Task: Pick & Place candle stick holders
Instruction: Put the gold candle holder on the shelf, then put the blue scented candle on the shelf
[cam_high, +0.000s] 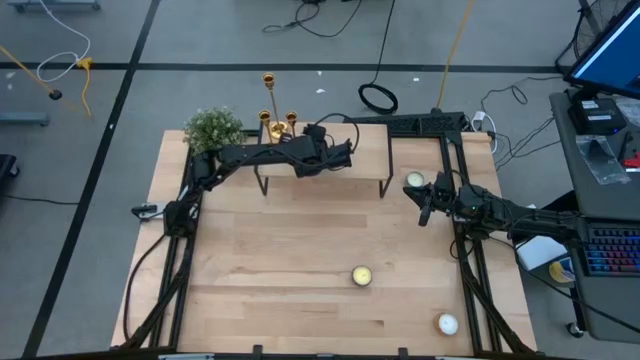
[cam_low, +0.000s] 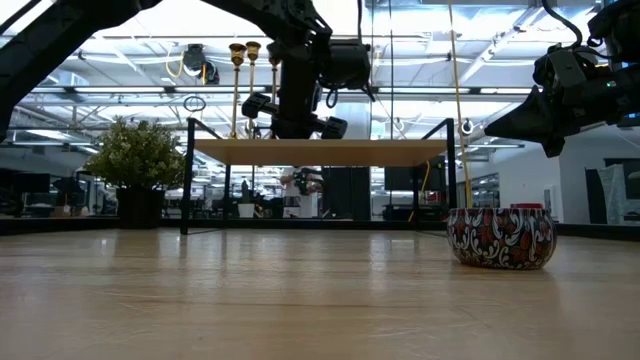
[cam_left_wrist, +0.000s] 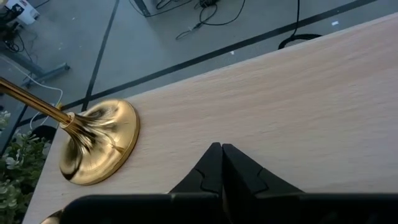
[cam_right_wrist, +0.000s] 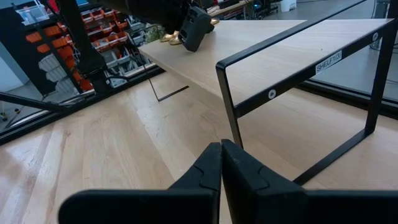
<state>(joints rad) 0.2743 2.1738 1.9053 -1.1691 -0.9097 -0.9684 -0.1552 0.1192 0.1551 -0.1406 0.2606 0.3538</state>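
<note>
- In the left wrist view, one gold candle stick holder (cam_left_wrist: 96, 149) is cut off: its stem runs out past the picture's edge, so the top cup is not seen.
- A second gold base (cam_left_wrist: 53, 218) shows only as a sliver at the picture's corner.
- In the high view, the candle stick holders (cam_high: 277, 125) are partly covered by the left arm (cam_high: 270, 155); their bases cannot be told apart.
- The potted plant (cam_left_wrist: 15, 165) is cropped to a few leaves.

You see a black-framed wooden shelf (cam_high: 330, 160), a green potted plant (cam_high: 212, 128), and a patterned candle tin (cam_low: 500, 238).
</note>
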